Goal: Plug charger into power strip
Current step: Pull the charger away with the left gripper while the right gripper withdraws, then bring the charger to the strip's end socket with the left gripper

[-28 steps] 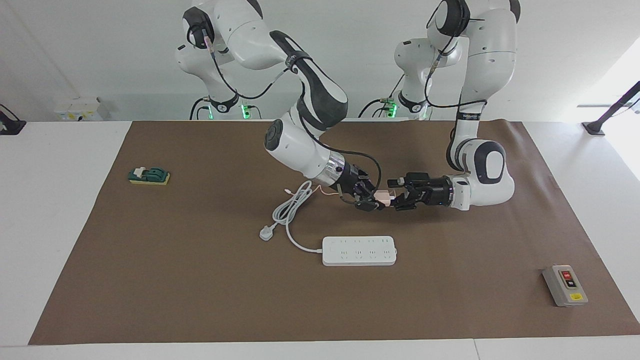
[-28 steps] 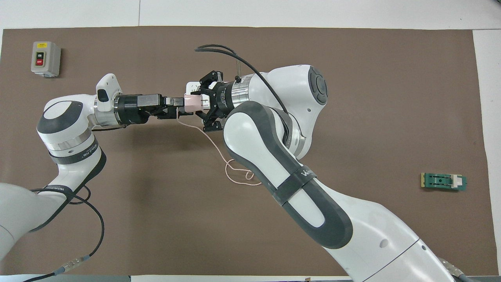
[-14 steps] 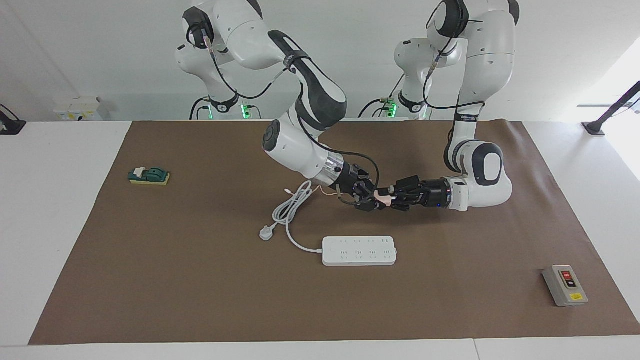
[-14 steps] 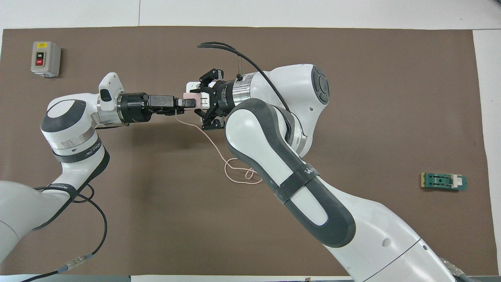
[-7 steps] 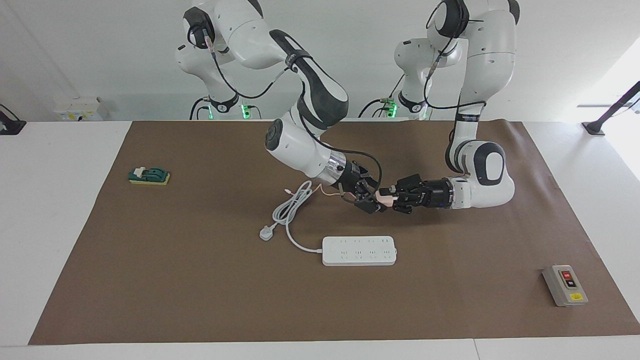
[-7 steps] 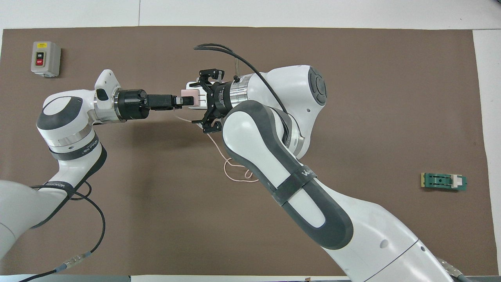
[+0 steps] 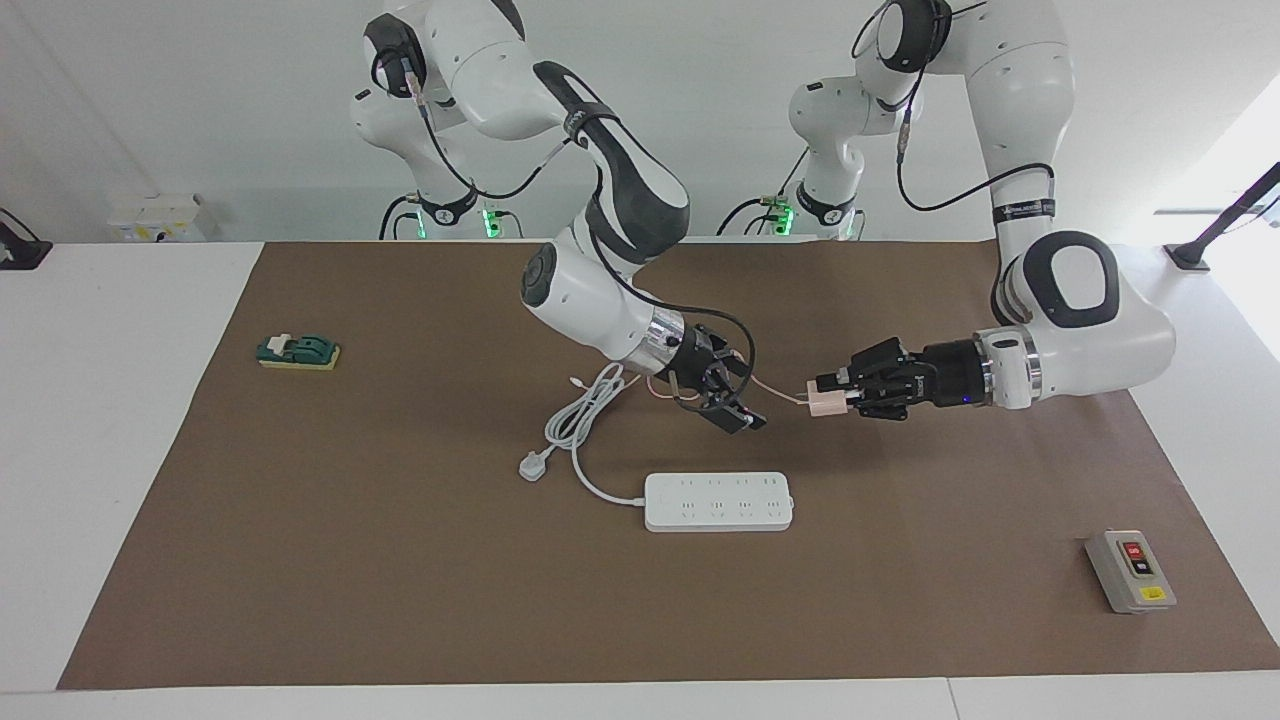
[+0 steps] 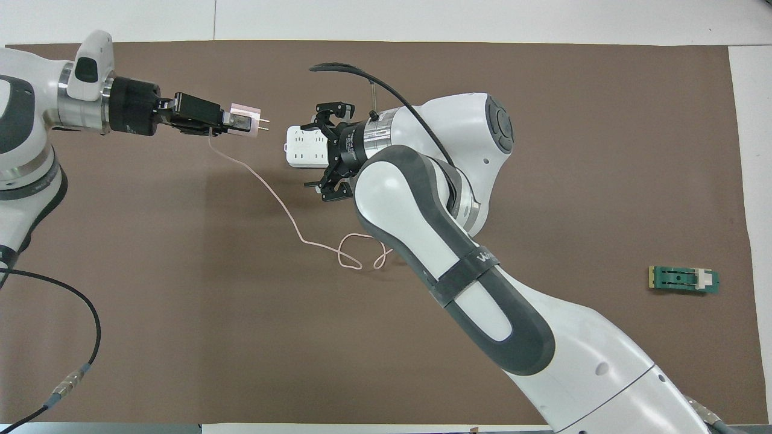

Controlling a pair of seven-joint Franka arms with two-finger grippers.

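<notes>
We have just finished a handover: a moment ago both grippers met on the charger (image 7: pixel 826 402), and now our left gripper (image 7: pixel 838 393) alone has it, clamped tight on the pink body and drawn away toward the left arm's end of the table. The charger hangs in the air over bare mat, prongs pointing back toward the right gripper (image 7: pixel 738 400), its thin cable (image 8: pixel 283 208) trailing down to a loose loop on the mat. Our right gripper has let go, fingers spread wide and empty, and hovers above the strip (image 7: pixel 718 501). The strip lies flat on the mat, sockets up, untouched, its thick cord (image 7: pixel 580 420) curling toward the robots. As we judge it, the regrip is done, and what remains is to turn the prongs downward, carry the charger over a socket and press it in.
</notes>
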